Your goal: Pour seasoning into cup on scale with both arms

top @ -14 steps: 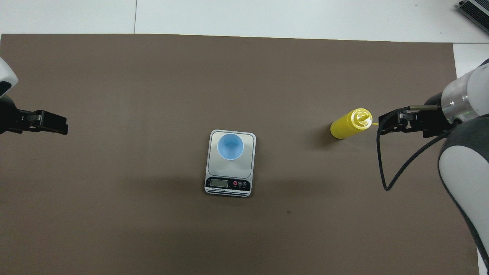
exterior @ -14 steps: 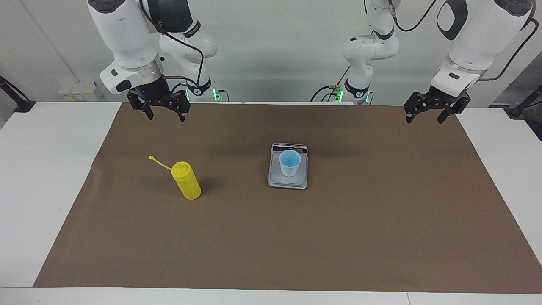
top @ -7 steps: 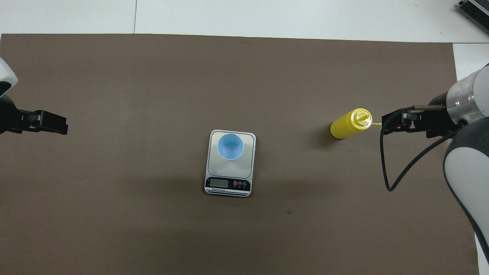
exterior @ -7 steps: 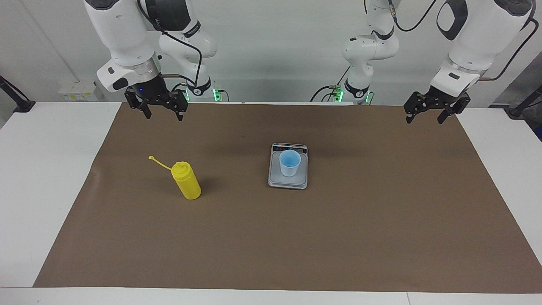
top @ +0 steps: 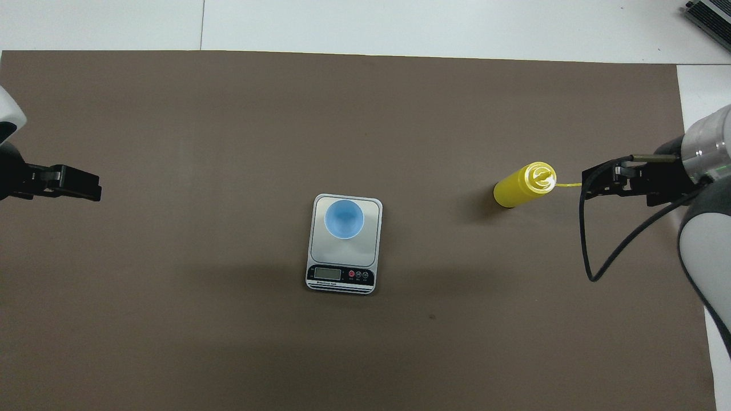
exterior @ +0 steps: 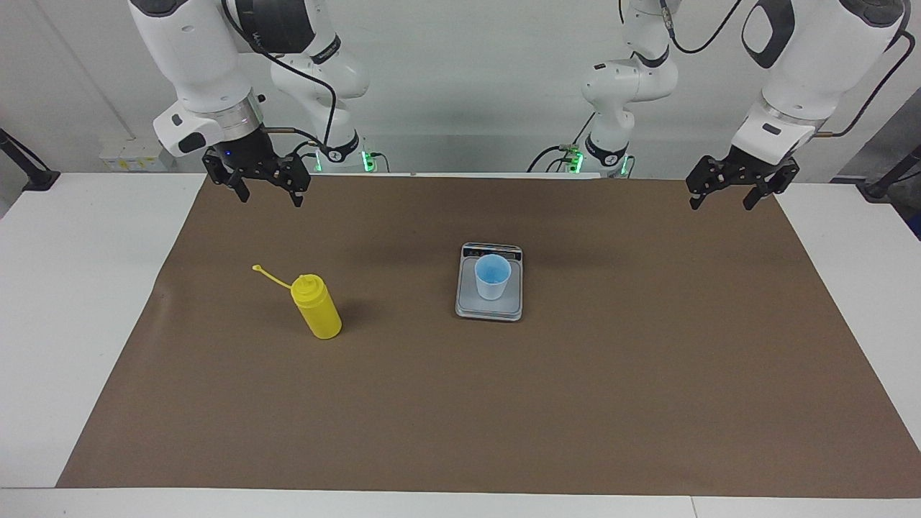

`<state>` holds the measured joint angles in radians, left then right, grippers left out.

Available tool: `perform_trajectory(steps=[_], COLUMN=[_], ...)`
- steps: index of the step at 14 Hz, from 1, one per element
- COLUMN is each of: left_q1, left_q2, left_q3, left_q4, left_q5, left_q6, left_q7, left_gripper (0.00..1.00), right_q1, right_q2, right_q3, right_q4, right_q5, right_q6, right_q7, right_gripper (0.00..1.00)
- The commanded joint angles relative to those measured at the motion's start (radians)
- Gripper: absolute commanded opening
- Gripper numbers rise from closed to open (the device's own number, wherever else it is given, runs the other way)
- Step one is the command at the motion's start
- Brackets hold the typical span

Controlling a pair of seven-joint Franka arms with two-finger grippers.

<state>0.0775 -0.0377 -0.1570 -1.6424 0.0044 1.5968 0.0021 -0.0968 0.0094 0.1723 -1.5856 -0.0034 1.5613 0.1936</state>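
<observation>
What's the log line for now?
bottle: upright on mat, untouched | cup: on scale | right gripper: open, raised | left gripper: open, waiting

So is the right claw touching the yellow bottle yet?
Apart. The facing view shows the right claw raised over bare mat, open, with clear brown mat between it and the upright yellow bottle.

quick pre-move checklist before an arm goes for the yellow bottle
1. Yellow bottle upright on the mat, nothing touching it: ok.
2. Cup standing on the scale: ok.
3. Right gripper open, empty, raised over the mat's edge at its arm's end: ok.
4. Left gripper open, empty, waiting at its own end: ok.
5. Bottle's cap strap off the nozzle: ok.
6. Scale display reading: cannot tell.
</observation>
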Motion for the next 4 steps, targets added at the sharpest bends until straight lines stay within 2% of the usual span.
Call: perform_trajectory(steps=[1, 4], left_q1=[0.001, 0.001], left_q2=[-0.028, -0.028], left_q3=[0.004, 0.004], left_q4=[-0.033, -0.033], left_q5=[0.003, 0.003], left_q6=[0.017, 0.017], left_q7=[-0.001, -0.001], left_gripper=[1.0, 1.0], right_q1=[-0.004, 0.002], right_q2=[-0.023, -0.025], right_q3=[0.0, 0.0], right_q4=[-0.031, -0.031], right_q5=[0.023, 0.022], right_q6=[0.022, 0.022], right_q7=[0.001, 0.0], right_gripper=[1.0, 1.0])
